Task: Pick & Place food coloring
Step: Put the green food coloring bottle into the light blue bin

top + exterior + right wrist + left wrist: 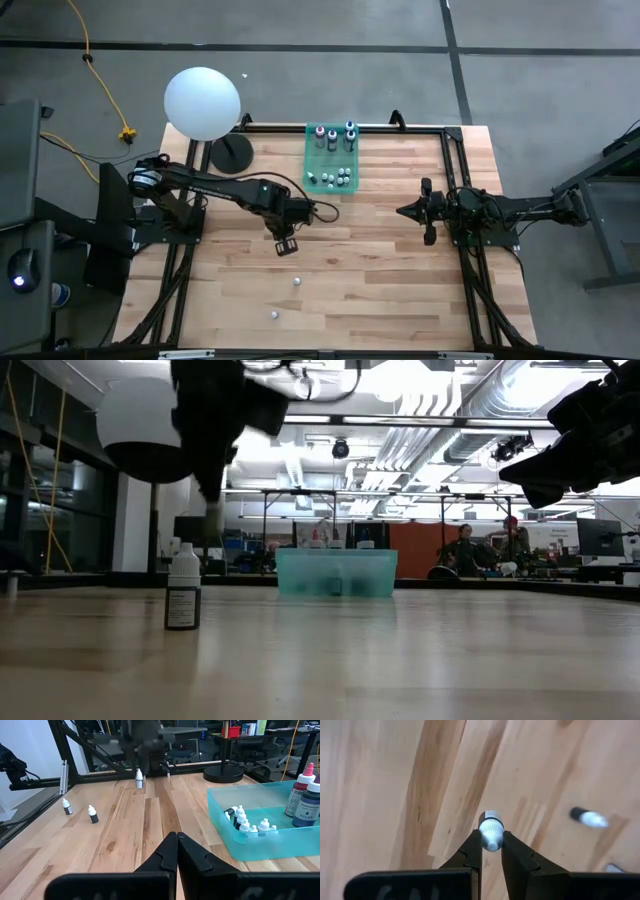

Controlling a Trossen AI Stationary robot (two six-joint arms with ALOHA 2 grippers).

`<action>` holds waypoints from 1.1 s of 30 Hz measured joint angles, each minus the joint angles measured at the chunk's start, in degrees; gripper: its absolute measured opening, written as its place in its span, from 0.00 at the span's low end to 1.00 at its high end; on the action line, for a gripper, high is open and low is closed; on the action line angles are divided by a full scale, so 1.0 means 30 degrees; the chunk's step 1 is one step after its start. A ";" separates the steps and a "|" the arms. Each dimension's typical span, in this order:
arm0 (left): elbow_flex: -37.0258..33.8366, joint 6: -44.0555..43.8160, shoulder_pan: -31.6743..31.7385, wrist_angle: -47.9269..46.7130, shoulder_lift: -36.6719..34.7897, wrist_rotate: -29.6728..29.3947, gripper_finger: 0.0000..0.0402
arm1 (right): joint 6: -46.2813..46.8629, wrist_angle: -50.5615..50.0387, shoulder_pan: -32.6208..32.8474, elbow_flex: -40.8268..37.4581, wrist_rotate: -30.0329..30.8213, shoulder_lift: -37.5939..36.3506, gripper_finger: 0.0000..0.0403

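The left gripper [492, 845] pinches the white cap of a small food coloring bottle [491, 826] between its two dark fingers, holding it above the wooden table [380, 270]; in the high view that gripper [287, 243] sits near the table's middle, a little toward nine o'clock. The right gripper [176, 851] waits with its fingers pressed together, empty, at about three o'clock on the table [412, 211].

A large white ball [202, 102] on a black stand occupies the eleven o'clock corner. At twelve o'clock stands a clear teal bin [312, 158] holding bigger bottles with red and blue bodies [305, 795] and a cluster of tiny white-capped bottles [245, 822].

Two more tiny bottles stand loose on the table toward six o'clock [297, 282], [273, 314]. In the low view one of them [183, 592] stands upright, with a white cap and a dark label.
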 joint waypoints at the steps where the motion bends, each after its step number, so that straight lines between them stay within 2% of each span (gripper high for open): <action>1: 0.0428 0.0124 -0.0020 -0.0204 0.0000 -0.0013 0.09 | -0.0007 0.0000 0.0000 -0.0007 0.0000 0.0000 0.00; 8: 0.2757 0.0749 0.0062 -0.0678 0.0000 -0.0370 0.09 | -0.0001 0.0000 0.0000 -0.0007 0.0000 0.0000 0.00; 15: 0.4282 0.1656 0.1286 -0.0550 0.0000 -0.1282 0.09 | -0.0004 0.0000 0.0000 -0.0005 0.0000 0.0000 0.00; 28: 0.4406 0.2644 0.3899 0.3035 0.0000 -0.0485 0.09 | -0.0007 0.0000 -0.0006 0.0000 0.0000 0.0000 0.00; 33: 0.4773 0.2782 0.5070 0.3089 0.0000 0.0155 0.09 | -0.0001 0.0000 -0.0006 -0.0001 0.0000 0.0000 0.00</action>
